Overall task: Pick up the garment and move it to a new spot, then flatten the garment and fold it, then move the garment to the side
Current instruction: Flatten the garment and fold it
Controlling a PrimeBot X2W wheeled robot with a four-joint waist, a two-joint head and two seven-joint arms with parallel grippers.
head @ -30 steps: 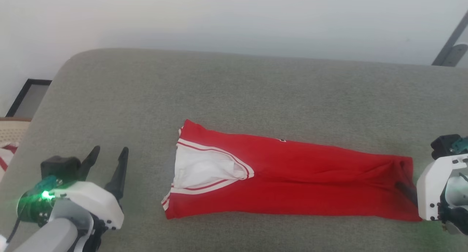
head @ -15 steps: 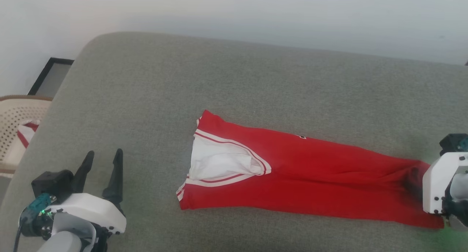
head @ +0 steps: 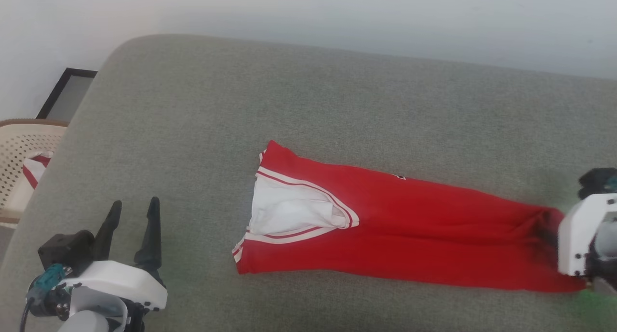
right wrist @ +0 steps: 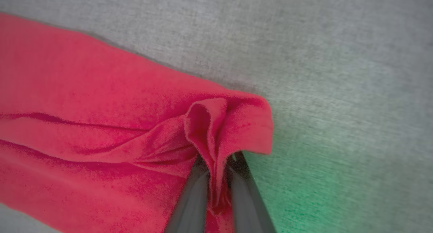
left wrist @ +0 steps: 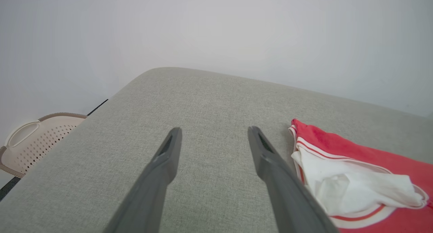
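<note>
The red garment (head: 414, 231) lies folded into a long narrow strip across the grey cushion, its white inner side and striped trim (head: 289, 211) at the left end; the number is hidden. My right gripper (right wrist: 216, 165) is shut on a pinched fold of red cloth (right wrist: 206, 124) at the strip's right end, with its white body (head: 585, 235) at the head view's right edge. My left gripper (head: 133, 207) stands open over bare cushion, well left of the garment (left wrist: 358, 179), its fingers (left wrist: 169, 152) apart with nothing between them.
The grey cushioned surface (head: 308, 105) runs back to a pale wall. Off its left edge stands a cream perforated basket (head: 19, 153) holding red-white cloth, with a dark frame (head: 65, 93) behind it. A green glow tints the cushion near the right gripper.
The head camera has shifted, so the whole scene sits differently. The right gripper has closed on the garment's right end, which now looks drawn a little further right. The left gripper stays open.
</note>
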